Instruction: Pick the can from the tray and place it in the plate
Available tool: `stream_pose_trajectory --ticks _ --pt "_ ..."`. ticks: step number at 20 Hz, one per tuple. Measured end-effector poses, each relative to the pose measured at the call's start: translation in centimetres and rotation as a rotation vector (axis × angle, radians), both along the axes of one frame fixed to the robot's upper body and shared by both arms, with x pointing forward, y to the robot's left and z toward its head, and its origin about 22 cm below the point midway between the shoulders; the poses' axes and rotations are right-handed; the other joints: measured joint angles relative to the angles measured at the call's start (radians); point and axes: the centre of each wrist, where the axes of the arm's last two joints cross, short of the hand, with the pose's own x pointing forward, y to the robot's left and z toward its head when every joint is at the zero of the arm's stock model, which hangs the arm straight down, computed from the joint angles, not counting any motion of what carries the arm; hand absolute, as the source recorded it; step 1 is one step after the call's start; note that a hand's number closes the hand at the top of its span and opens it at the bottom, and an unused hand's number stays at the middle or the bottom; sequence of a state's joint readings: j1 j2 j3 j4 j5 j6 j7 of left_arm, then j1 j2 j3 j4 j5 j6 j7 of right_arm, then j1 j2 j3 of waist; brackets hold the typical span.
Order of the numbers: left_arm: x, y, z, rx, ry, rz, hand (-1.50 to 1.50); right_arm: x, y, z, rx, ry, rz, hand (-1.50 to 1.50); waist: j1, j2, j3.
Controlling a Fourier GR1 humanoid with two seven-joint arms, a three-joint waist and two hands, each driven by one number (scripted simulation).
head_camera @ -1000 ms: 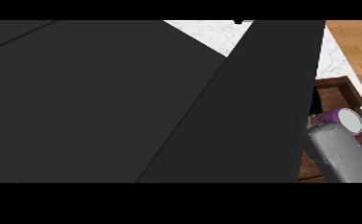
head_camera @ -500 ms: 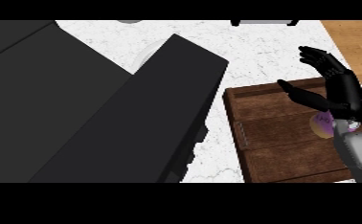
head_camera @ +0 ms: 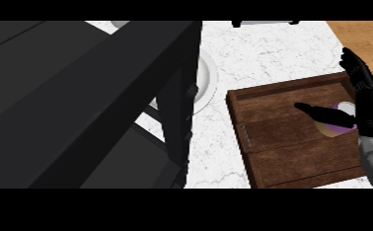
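Observation:
The can [head_camera: 336, 125], purple with a pale top, stands at the right end of the brown wooden tray [head_camera: 284, 148]. My right hand [head_camera: 362, 96] comes in from the right edge and is open. Its fingers [head_camera: 354, 67] point up past the tray's far rim, and its thumb [head_camera: 315, 111] lies across the can's left side. The can sits in the gap between thumb and fingers, partly hidden. Left of the tray, only a curved slice of the white plate [head_camera: 209, 79] shows. My left hand is out of sight.
A large dark slab [head_camera: 94, 111] covers the left half of the view and hides most of the plate. White marble counter [head_camera: 277, 57] shows behind the tray. A grey object [head_camera: 264, 22] sits at the top edge, and a wooden surface [head_camera: 353, 31] at the top right.
The dark slab has drawn back to the left, uncovering the plate's edge and more of the tray. My right hand has come lower around the can, with its thumb now across it.

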State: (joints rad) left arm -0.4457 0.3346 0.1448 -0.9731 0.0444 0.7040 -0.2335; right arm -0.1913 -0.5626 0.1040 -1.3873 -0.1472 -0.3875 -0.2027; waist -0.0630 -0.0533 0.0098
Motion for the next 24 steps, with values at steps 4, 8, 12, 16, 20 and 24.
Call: stream_pose_trajectory --ticks 4,8,12,16,20,24 --pt "-2.4 1.9 0.3 -0.058 0.045 -0.163 0.0 -1.4 -2.1 -0.2 -0.115 0.081 -0.038 -1.5 -0.001 -0.011 -0.009" --pt "-2.8 2.4 0.5 -0.08 0.097 -0.26 0.0 -2.7 -4.2 0.1 -0.251 0.228 -0.051 -1.5 0.008 -0.014 -0.006" --pt "-2.6 2.2 0.8 -0.096 0.111 -0.285 0.0 -3.9 -5.6 0.8 -0.358 0.388 -0.048 -1.5 0.017 -0.011 -0.008" --pt "-2.6 2.4 1.0 -0.095 0.122 -0.334 0.0 -4.9 -5.9 1.3 -0.391 0.508 -0.048 -1.5 0.025 -0.009 -0.009" --pt "-2.5 2.4 1.2 -0.092 0.128 -0.395 0.0 -5.4 -6.2 2.2 -0.423 0.604 -0.072 -1.5 0.037 -0.005 -0.01" --pt "-2.2 2.2 1.4 -0.092 0.131 -0.438 0.0 -5.8 -6.3 3.1 -0.46 0.688 -0.104 -1.5 0.05 0.0 -0.011"
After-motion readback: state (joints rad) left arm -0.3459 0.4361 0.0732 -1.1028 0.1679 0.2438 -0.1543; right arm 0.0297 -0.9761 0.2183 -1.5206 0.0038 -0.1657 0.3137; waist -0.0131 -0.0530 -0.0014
